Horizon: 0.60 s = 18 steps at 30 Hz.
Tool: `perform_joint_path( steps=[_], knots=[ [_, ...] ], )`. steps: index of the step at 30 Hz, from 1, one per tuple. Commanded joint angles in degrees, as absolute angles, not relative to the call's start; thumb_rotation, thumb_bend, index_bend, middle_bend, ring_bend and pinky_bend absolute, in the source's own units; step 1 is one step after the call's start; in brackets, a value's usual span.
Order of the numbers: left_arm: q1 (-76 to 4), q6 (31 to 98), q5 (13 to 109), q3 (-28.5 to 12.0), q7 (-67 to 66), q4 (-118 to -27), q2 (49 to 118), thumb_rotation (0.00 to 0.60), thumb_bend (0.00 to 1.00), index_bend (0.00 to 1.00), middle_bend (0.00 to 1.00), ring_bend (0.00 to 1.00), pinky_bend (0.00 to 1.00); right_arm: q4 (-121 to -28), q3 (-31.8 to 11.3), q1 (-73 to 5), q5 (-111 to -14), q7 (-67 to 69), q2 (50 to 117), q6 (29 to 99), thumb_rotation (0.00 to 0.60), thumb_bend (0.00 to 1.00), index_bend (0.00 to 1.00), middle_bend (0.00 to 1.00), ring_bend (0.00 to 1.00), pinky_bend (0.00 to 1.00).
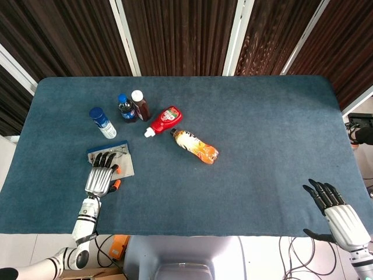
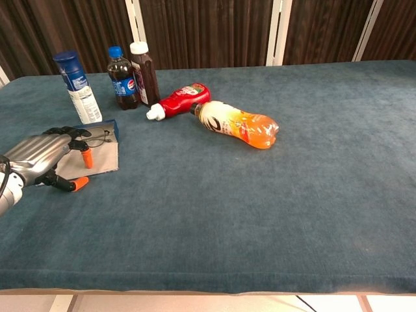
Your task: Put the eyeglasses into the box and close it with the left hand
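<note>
Blue felt table (image 1: 262, 116). Left hand (image 1: 100, 178) lies palm-down over the open box (image 1: 123, 162) at the near left, fingers slightly curled and resting on the grey lining; whether they pinch anything cannot be told. Eyeglasses (image 2: 97, 138) lie in the box just beyond the fingertips. Right hand (image 1: 341, 216) sits at the near right edge, fingers spread, holding nothing.

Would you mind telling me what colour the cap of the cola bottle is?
Blue. The cola bottle's cap shows best in the chest view.
</note>
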<state>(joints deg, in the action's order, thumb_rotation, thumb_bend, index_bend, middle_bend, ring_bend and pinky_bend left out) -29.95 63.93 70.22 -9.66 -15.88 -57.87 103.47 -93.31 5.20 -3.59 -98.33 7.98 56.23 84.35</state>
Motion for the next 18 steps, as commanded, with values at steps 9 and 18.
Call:
perform_joint_path(
  steps=[9, 18],
  knots=[
    [-30.6, 63.5, 68.5, -11.1, -18.3, -55.3, 104.3, 0.6, 0.32, 0.4, 0.08, 0.0, 0.0, -93.3, 5.2, -3.6, -98.4, 8.0, 56.2, 84.4, 0.6, 0.15, 0.0, 0.0, 0.0, 0.0],
    [-31.0, 66.9, 70.1, -11.4, -18.6, -48.4, 107.3, 0.6, 0.37, 0.42, 0.08, 0.0, 0.02, -93.3, 5.3, -3.5, -98.5, 7.9, 56.2, 84.5, 0.6, 0.15, 0.0, 0.0, 0.0, 0.0]
  ],
)
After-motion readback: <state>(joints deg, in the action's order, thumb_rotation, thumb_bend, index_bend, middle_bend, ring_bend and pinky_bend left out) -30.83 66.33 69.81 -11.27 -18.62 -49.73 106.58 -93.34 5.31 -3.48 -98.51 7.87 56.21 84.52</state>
